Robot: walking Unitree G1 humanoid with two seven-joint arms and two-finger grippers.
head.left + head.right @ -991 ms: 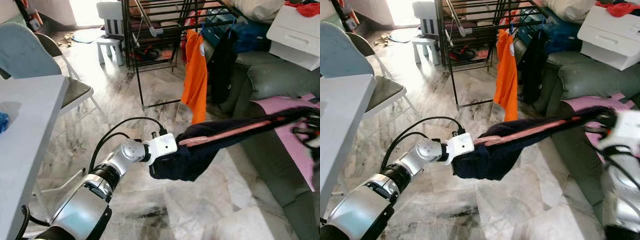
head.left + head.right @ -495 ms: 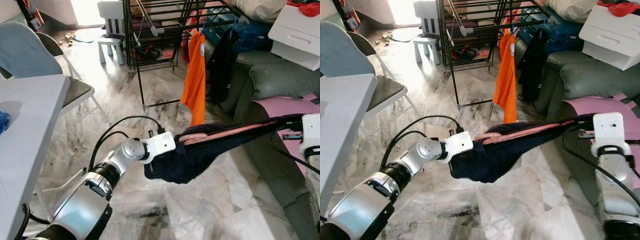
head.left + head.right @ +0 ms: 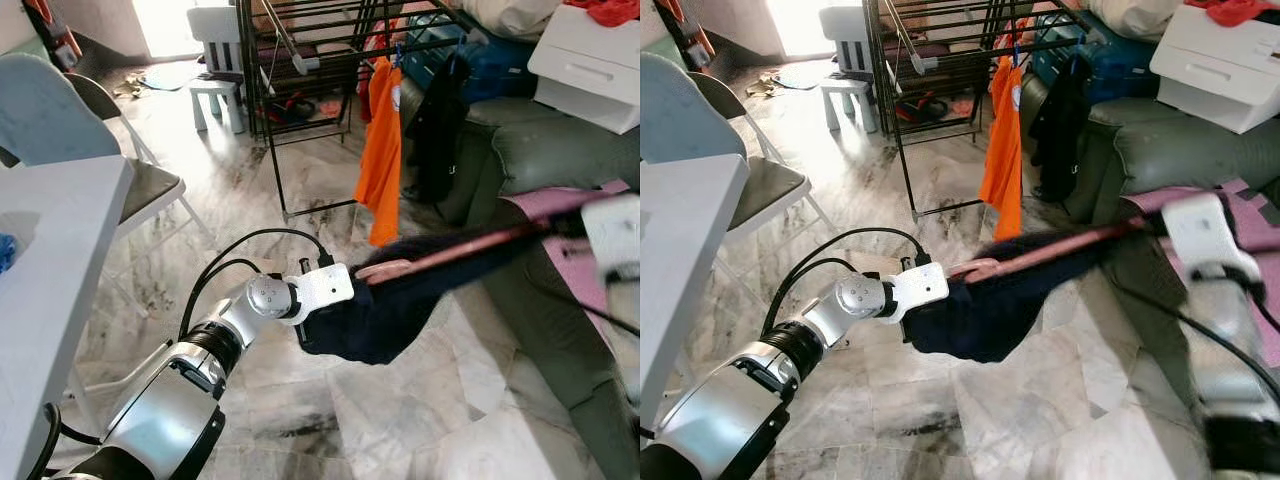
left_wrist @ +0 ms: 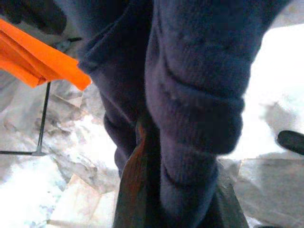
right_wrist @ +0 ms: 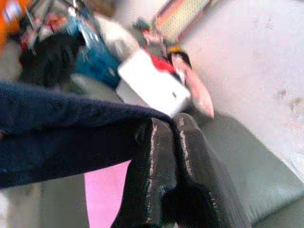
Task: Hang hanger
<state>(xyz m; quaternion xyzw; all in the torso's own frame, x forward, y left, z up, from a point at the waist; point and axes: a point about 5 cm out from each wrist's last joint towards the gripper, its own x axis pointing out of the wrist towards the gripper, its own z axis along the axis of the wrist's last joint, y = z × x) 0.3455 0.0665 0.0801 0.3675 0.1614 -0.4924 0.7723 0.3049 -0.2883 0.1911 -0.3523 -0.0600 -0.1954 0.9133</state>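
Observation:
A pink hanger (image 3: 450,248) draped in a dark navy garment (image 3: 380,320) stretches across the floor space between both grippers. My left gripper (image 3: 352,283) is shut on its left end, where the hanger (image 4: 135,166) and thick navy cloth (image 4: 190,95) press between the fingers. My right gripper (image 3: 1152,224), blurred, is shut on the right end over the sofa; its fingers (image 5: 166,156) are closed together against the navy cloth. The black drying rack (image 3: 300,60) stands beyond, with an orange shirt (image 3: 383,150) and a black garment (image 3: 437,120) hanging on it.
A green sofa (image 3: 560,150) with a pink cloth (image 3: 590,265) is at the right, with a white box (image 3: 590,60) above it. A white table (image 3: 50,250) and chair (image 3: 60,110) stand left. A white stool (image 3: 222,60) is by the rack. Marble floor lies between.
My right gripper has lifted and swung slightly left, raising the hanger's right end so that it tilts more steeply. The left gripper stays about where it was.

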